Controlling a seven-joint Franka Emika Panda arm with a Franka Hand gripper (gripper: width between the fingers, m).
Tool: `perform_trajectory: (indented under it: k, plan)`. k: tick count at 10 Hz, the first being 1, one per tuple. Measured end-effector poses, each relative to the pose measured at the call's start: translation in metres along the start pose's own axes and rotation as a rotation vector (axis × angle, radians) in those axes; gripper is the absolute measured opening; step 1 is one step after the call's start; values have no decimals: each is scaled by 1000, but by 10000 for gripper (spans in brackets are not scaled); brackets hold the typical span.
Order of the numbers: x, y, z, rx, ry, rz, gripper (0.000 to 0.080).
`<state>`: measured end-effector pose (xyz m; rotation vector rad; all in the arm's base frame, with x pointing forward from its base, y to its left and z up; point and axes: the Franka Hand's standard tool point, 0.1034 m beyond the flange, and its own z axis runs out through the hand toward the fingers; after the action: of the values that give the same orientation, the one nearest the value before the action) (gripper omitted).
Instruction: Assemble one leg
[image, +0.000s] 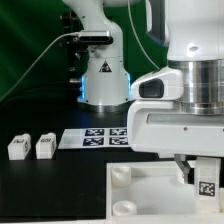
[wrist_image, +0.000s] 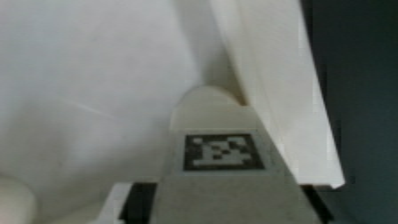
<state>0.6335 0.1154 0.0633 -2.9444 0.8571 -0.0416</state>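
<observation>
My gripper (image: 201, 172) is shut on a leg (image: 205, 184), a small white post with a black-and-white tag (wrist_image: 221, 150) on its face. In the wrist view the leg (wrist_image: 217, 120) runs out from between the dark finger pads (wrist_image: 141, 203), and its rounded tip lies against the raised edge of the large white panel (wrist_image: 89, 90). In the exterior view the held leg hangs over the panel's (image: 150, 205) right part. I cannot tell whether the leg touches the panel. Two more legs (image: 18, 147) (image: 44, 146) lie on the table at the exterior view's left.
The marker board (image: 95, 137) lies flat on the black table behind the panel. The arm's white base (image: 103, 75) stands at the back with cables. A round corner socket (image: 122, 173) shows on the panel. Dark table (wrist_image: 365, 100) lies beyond the panel's edge.
</observation>
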Motion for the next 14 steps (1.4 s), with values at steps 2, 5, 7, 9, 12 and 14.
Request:
perform_trajectory:
  k: [2,5,7,9,12,14]
  plan:
    - [3,1,-3,-25,-30,338,290]
    - [-1,-6,1,-33,-64,1104,290]
    - [-1,-6,1,-39,-61,1232,290]
    - [-1,-6,1,-39,-61,1239,365]
    - [-5,-1,8,-21,-46,986,617]
    - [-10,3,12,-18,-41,711,644]
